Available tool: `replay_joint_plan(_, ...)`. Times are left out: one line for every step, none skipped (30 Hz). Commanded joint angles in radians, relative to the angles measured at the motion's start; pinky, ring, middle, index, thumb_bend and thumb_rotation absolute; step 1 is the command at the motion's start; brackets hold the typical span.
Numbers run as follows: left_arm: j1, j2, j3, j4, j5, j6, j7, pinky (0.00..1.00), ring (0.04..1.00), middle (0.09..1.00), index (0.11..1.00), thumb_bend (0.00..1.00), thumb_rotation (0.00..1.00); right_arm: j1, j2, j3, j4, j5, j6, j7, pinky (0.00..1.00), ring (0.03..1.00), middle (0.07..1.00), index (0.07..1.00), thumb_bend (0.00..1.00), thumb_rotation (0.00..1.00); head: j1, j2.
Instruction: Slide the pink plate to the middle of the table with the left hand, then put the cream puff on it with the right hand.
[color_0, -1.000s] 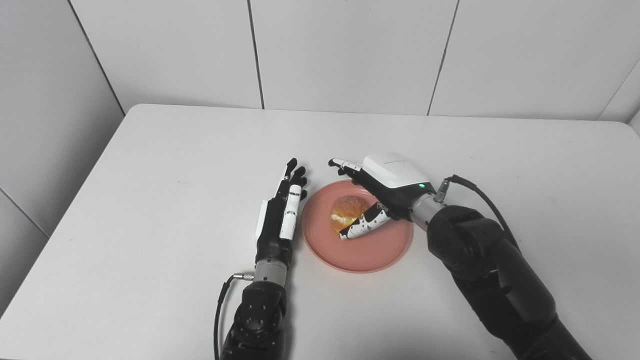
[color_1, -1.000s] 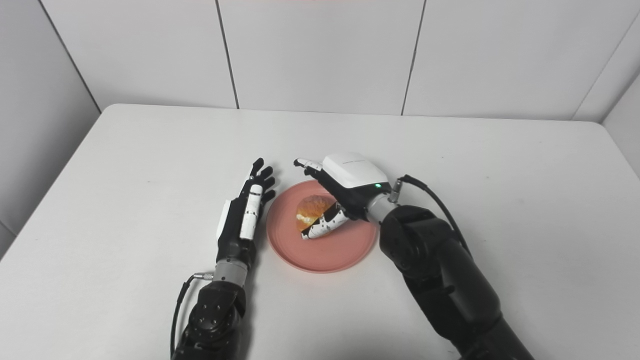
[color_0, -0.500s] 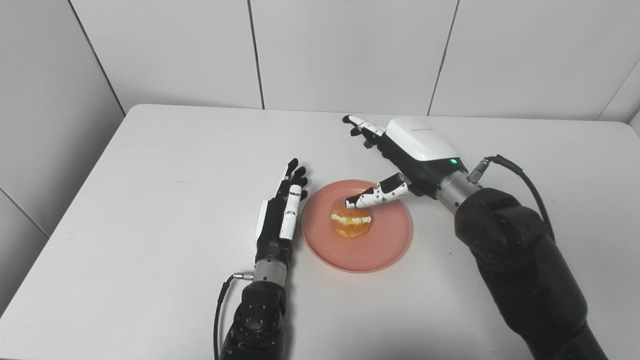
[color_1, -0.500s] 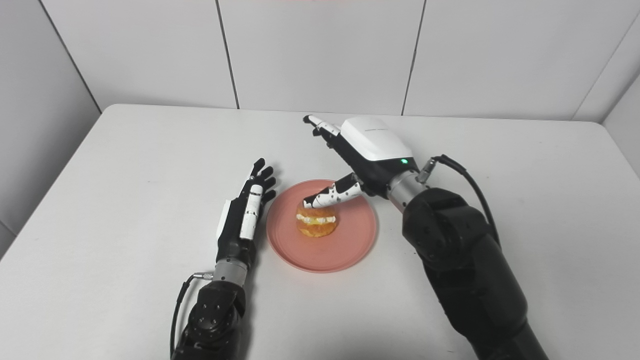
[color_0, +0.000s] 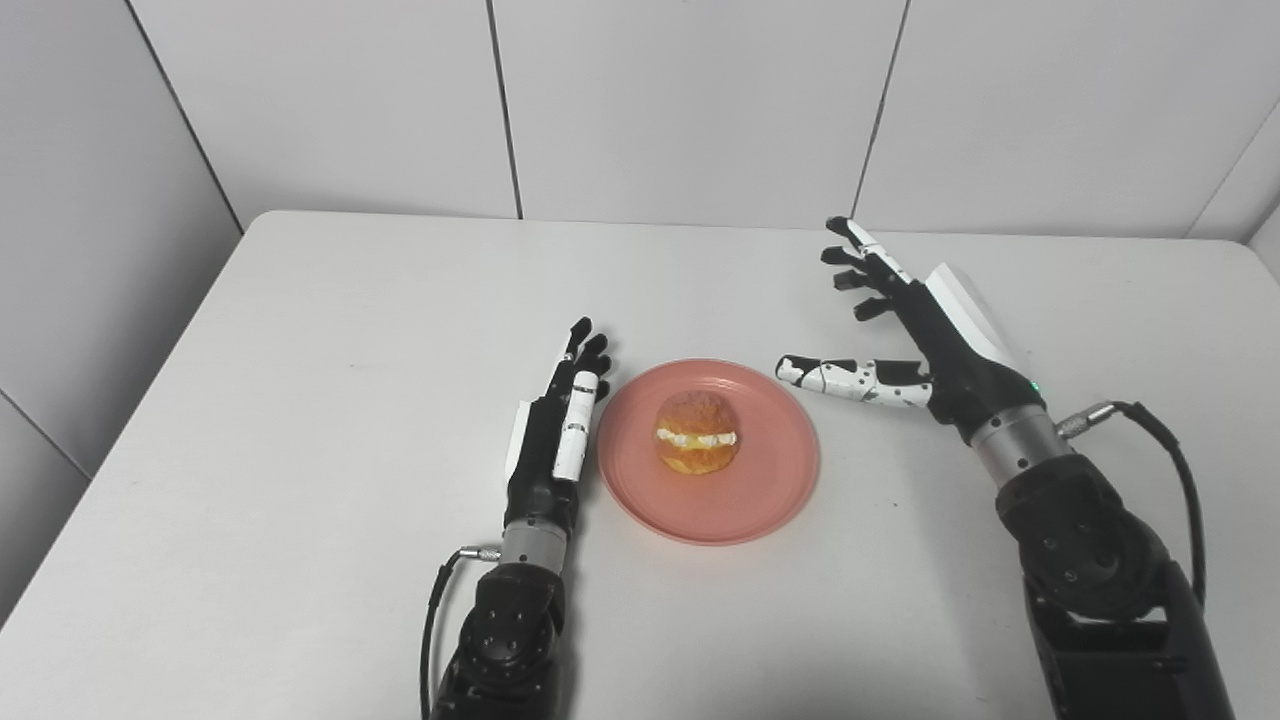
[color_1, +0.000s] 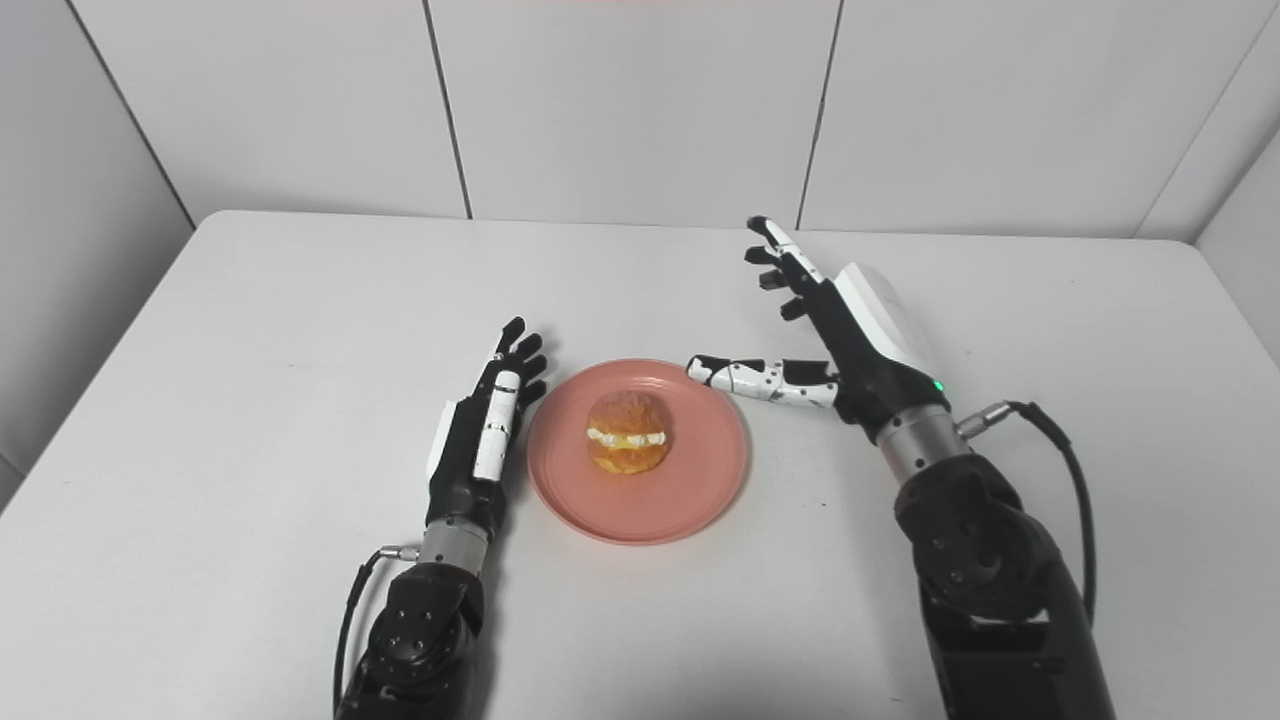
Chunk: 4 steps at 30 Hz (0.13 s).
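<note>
Cream puff: the golden cream puff (color_0: 697, 445) lies on the round pink plate (color_0: 760, 500), mid-table (color_0: 300, 400).
Left hand (color_0: 555, 440): flat, fingers straight, empty, just beside the plate.
Right hand (color_0: 925, 335): spread, empty, right of the plate.

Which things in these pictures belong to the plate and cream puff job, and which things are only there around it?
Belong to the job:
- pink plate, at the table's middle
- cream puff, lying on the plate
- left hand, open, beside the plate's left rim
- right hand, open, to the right of the plate

Only there:
- white table
- panelled wall
</note>
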Motion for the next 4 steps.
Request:
replay_joint_plan(0.034,-0.003,-0.003,0.017,-0.015,0.032,-0.021,0.91,0.921,0.936,0.932,0.47,1.0,0.003,0.011,-0.002,-0.002,0.025,-0.045,-0.05,0.78,0.886,0.937,0.994,0.83,0.84,0.001,-0.001)
replay_joint_plan(0.035,-0.002,-0.002,0.016,-0.017,0.034,-0.021,0.91,0.921,0.936,0.933,0.47,1.0,0.017,0.013,0.001,0.003,0.03,-0.044,-0.055,0.8,0.903,0.954,0.997,0.83,0.89,0.002,-0.001)
replay_joint_plan(0.035,-0.001,-0.001,0.015,-0.017,0.035,-0.019,0.91,0.921,0.937,0.934,0.46,1.0,0.032,0.013,0.003,0.01,0.041,-0.049,-0.06,0.83,0.922,0.97,0.999,0.83,0.94,0.002,-0.001)
replay_joint_plan(0.036,0.0,0.0,0.013,-0.017,0.036,-0.019,0.9,0.92,0.935,0.931,0.46,1.0,0.044,0.013,0.005,0.016,0.053,-0.059,-0.067,0.86,0.948,0.988,1.0,0.82,0.98,0.002,-0.001)
